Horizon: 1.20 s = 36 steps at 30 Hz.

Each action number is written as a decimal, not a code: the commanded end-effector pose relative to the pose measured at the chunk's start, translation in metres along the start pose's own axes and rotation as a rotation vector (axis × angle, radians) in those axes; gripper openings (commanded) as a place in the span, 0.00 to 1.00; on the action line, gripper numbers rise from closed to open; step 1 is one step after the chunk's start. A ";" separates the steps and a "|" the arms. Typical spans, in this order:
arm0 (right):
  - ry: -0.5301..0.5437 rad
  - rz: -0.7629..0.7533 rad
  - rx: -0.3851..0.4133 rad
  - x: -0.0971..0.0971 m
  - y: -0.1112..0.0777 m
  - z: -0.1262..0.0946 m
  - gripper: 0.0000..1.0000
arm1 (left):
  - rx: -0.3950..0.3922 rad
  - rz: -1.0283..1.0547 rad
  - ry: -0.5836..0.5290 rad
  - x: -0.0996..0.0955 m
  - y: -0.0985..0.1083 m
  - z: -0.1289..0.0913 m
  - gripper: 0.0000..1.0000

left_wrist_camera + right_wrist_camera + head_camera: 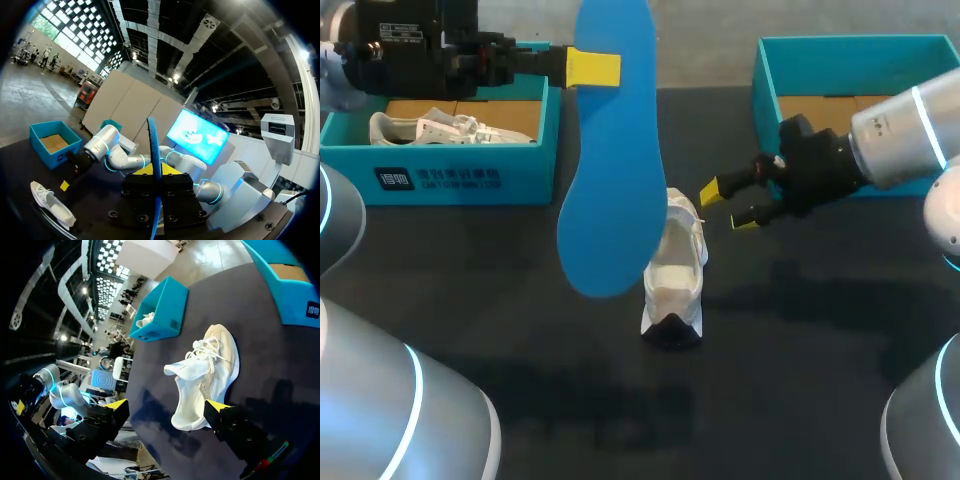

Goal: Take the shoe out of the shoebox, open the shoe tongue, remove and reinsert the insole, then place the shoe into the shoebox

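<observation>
Black table (800, 380) is carrying the white shoe (675, 280) at its middle, outside both boxes. We are pinching the blue insole (610, 170) in our left gripper (592, 68), raised above the shoe. Our right gripper (732, 205) is hovering spread-fingered just beside it. Teal left shoebox (450, 180) and right shoebox (770, 70) are sitting behind.

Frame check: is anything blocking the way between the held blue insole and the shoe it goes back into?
Nothing visible does. The blue insole hangs from the left gripper, high above the white shoe. The right gripper is open off to the shoe's side, not over its opening.
</observation>
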State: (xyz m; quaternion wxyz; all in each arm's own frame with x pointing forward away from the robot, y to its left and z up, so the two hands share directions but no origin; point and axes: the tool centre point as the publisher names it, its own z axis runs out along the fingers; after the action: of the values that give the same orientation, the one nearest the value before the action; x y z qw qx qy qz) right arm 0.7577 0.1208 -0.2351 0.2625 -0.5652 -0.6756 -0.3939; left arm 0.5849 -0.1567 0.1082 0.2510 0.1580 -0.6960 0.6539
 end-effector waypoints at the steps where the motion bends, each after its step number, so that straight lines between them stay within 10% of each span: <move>1: 0.050 -0.003 -0.014 -0.003 -0.006 -0.003 1.00 | -0.004 -0.001 -0.001 -0.001 0.000 0.001 0.00; 36: 0.160 0.043 0.010 0.014 0.016 -0.029 1.00 | -0.004 -0.001 -0.001 -0.001 0.000 0.001 0.00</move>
State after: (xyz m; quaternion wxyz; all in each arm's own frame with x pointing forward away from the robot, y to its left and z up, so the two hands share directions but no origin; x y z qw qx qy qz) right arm 0.7664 0.1040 -0.2032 0.3273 -0.5445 -0.6417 -0.4296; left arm 0.5849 -0.1567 0.1082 0.2510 0.1580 -0.6960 0.6539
